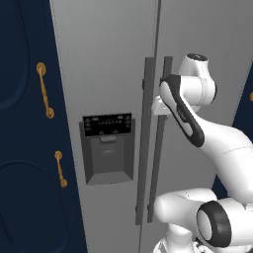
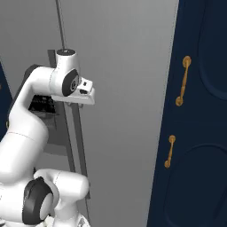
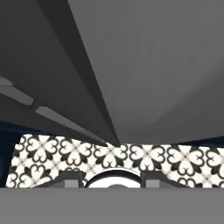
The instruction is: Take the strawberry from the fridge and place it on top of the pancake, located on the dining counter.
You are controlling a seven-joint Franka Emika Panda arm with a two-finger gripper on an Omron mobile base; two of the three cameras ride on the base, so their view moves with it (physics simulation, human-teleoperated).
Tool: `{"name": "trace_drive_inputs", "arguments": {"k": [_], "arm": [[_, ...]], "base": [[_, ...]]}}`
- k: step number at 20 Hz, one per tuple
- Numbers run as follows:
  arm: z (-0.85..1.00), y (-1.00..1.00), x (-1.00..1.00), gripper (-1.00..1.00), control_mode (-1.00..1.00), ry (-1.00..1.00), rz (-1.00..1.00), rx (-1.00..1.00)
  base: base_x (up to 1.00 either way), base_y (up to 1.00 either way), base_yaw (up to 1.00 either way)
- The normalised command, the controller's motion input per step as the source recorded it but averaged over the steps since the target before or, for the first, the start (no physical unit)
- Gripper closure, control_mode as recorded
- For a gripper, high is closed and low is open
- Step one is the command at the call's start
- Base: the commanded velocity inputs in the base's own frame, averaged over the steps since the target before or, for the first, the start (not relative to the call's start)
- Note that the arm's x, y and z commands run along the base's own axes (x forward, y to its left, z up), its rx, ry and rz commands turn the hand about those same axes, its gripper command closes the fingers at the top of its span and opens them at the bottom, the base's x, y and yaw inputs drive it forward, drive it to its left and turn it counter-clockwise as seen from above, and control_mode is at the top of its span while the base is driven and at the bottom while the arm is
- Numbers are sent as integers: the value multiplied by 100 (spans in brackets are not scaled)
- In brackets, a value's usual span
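Right now the fridge (image 1: 108, 74) fills the middle of the left base view, both doors closed, its handles (image 1: 154, 143) running down the centre. At mid-right the gripper (image 1: 159, 106) sits against the right handle, jaws apart with nothing between them. Below lies patterned floor (image 3: 175, 159).

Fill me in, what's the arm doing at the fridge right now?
The arm has its pincer up at the right door's long vertical handle of the grey fridge. The pincer is open, not holding that handle. Both doors look closed, so nothing has come out yet. Navy cabinets flank the fridge.
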Motion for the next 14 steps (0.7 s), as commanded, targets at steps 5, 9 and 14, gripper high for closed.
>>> {"name": "trace_drive_inputs", "arguments": {"k": [5,9,14], "arm": [[0,0,-6,-100,100,0,0,0],[0,0,0,-100,100,0,0,0],[0,0,0,-100,100,0,0,0]], "base": [[-33,0,0],[-75,8,0],[-31,38,0]]}}
